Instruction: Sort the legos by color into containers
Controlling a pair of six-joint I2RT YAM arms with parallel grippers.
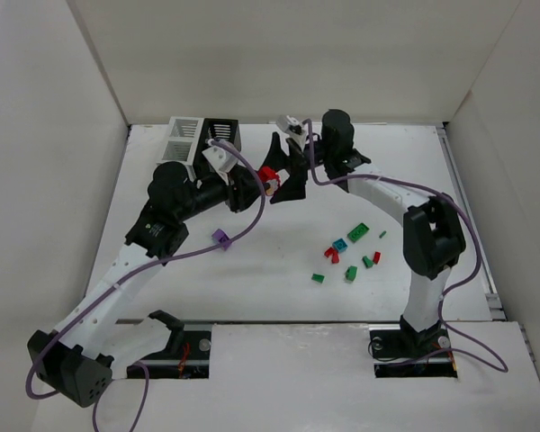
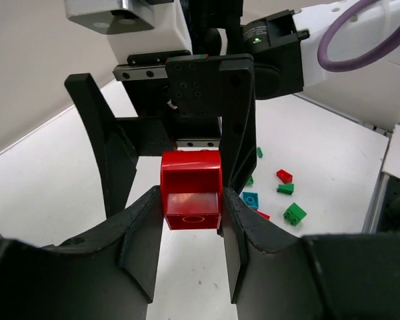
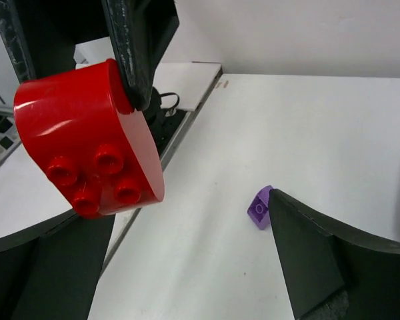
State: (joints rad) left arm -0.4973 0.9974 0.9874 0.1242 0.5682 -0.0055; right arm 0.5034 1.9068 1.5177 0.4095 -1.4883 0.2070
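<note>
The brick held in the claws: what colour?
Red. The brick shows best in the left wrist view.

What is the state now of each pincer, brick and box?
Left pincer: shut on the red brick.
Right pincer: open, close to that brick.
Red brick: held off the table.
Purple brick: lying loose on the table.
Small bricks: scattered loose on the table.
White box: upright, joined to the black box.
Black box: upright; contents not visible.
</note>
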